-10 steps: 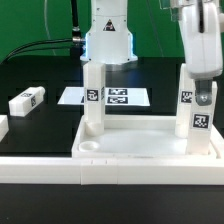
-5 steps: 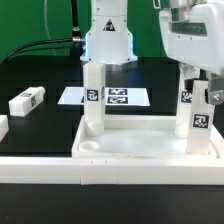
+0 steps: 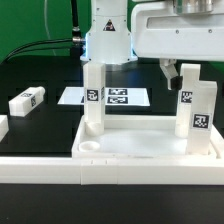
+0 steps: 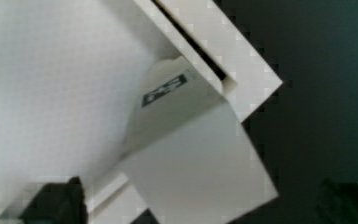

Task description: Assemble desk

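No words or numbers readable anywhere, only black-and-white square tags: on the three upright legs (image 3: 93, 95) (image 3: 201, 108), the loose leg (image 3: 26, 101), and the marker board (image 3: 118, 97).

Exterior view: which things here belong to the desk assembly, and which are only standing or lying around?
Part of the job:
- tabletop, lying flat
- three legs standing upright on it
- loose leg lying on the table
- gripper, open, above a leg on the exterior view's right

Not part of it:
- marker board
- white border bar
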Controlling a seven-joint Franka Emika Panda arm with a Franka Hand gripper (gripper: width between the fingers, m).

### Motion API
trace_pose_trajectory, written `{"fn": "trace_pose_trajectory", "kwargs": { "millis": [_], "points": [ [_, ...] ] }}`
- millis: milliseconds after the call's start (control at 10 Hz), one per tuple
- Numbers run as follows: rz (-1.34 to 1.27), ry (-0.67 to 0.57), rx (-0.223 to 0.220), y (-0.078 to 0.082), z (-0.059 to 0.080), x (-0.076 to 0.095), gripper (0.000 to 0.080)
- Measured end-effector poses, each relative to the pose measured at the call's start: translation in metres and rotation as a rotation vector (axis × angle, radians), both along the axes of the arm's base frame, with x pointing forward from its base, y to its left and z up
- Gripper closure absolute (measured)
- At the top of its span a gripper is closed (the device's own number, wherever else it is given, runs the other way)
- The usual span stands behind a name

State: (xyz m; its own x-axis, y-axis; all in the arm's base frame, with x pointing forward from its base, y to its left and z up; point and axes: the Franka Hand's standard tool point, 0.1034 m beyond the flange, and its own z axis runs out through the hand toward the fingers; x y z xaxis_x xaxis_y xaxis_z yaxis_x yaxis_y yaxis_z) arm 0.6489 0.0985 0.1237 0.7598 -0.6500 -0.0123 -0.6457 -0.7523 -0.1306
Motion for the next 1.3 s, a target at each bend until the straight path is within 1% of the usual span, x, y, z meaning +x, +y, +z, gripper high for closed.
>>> {"fn": "trace_pose_trajectory", "kwargs": {
  "millis": [200, 400, 600, 700, 800, 900, 1000, 1100, 1300],
  "points": [
    [0.118, -0.011, -0.029, 0.007, 0.001, 0.0, 0.0151],
    [0.3, -0.024, -0.079, 0.014, -0.001, -0.002, 0.0151],
    [0.469, -0.034, -0.097, 0.011, -0.004, -0.002, 0.0151],
    [0.464, -0.037, -0.097, 0.01, -0.005, -0.002, 0.0151],
    [0.464, -0.037, -0.097, 0.01, -0.005, -0.002, 0.0248],
    [0.464, -0.037, -0.097, 0.01, -0.005, -0.002, 0.0383],
    [0.464, -0.037, -0.098, 0.01, -0.005, -0.002, 0.0383],
    [0.456, -0.037, -0.097, 0.01, -0.005, -0.002, 0.0514],
    [0.41, -0.039, -0.095, 0.005, -0.004, -0.001, 0.0514]
  ]
}}
